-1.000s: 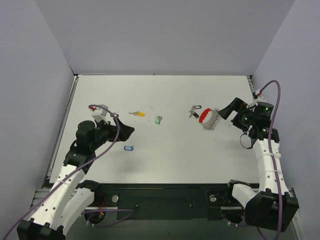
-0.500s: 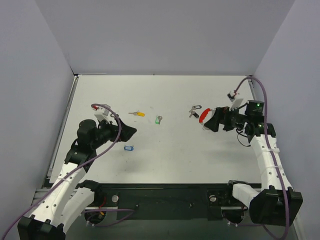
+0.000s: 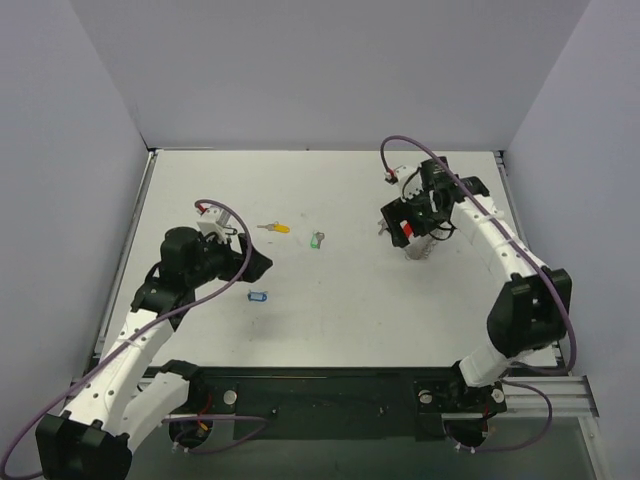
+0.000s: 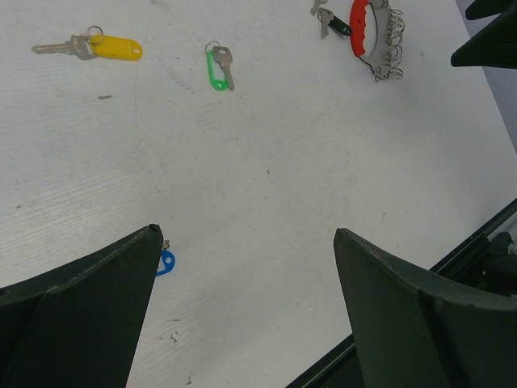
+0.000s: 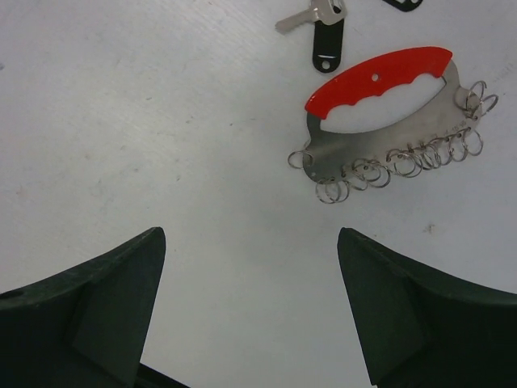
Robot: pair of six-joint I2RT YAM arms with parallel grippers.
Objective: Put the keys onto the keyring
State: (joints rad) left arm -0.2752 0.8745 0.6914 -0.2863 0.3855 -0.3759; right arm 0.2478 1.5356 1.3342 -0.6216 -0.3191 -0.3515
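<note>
Both end effectors stand wide open and hold nothing.

The left end effector (image 4: 246, 238) has its two dark fingers (image 4: 89, 299) spread far apart, with only bare white worktop (image 3: 350, 300) between them. In its wrist view the blue-tagged key (image 4: 165, 262) peeks out just beside the tip of the finger at lower left, partly hidden by it; whether they touch cannot be told. In the top view this end effector sits left of centre, with the blue tag just below it in the frame.

The right end effector (image 5: 250, 238) is likewise fully spread, and nothing lies between its fingers. In its wrist view the keyring (image 5: 380, 77) lies flat on the worktop in the upper right: a red curved grip on a silver plate, with a row of small wire loops along the lower edge. It is beyond the fingertips and apart from them. Just above the keyring, a black-tagged key (image 5: 327, 44) lies at the top of the frame.

In the top view the yellow-tagged key (image 3: 275, 228) and the green-tagged key (image 3: 317, 240) lie near each other at the centre, between the two arms and well apart from the keyring. No key is on the loops.
</note>
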